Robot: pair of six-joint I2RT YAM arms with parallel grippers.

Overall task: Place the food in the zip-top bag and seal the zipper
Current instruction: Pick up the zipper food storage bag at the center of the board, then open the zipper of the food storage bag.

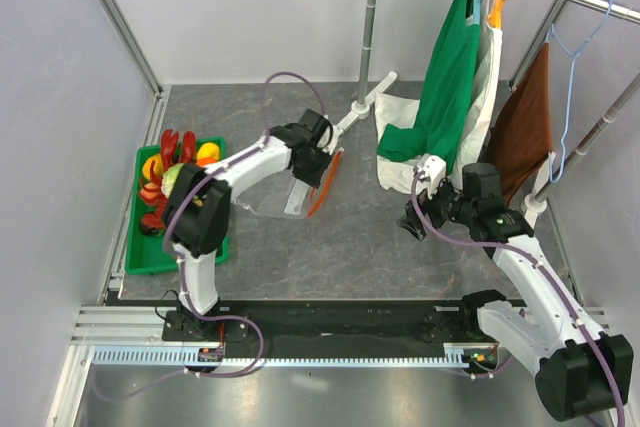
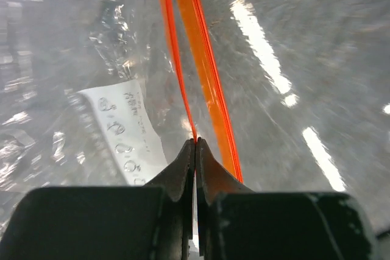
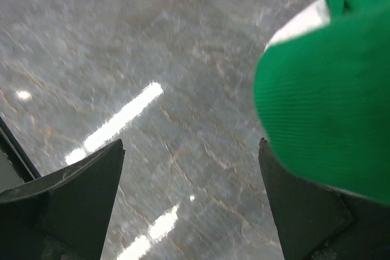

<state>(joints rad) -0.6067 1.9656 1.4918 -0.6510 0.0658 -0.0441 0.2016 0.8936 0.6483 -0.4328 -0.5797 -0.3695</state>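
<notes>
- The grey table point(image 1: 330, 247) carries everything, with both arms bolted at its near edge.
- A green cloth point(image 1: 450, 77) hangs from a rail at the far right.
- A green tray point(image 1: 140, 262) sits along the left edge.
- The clear bag point(image 1: 275, 202) lies near the table's middle, right of the tray, with its white label point(image 2: 122, 132) showing.
- The food point(image 1: 170, 172) is piled in the tray, left of the bag.
- The right gripper point(image 3: 190, 150) hovers over bare table to the right of the bag. Its fingers are spread wide, and the green cloth is close by one finger.
- The left gripper point(image 2: 195, 144) has its fingers pressed together on the orange zipper point(image 2: 204, 59), which runs along the bag's right edge.
</notes>
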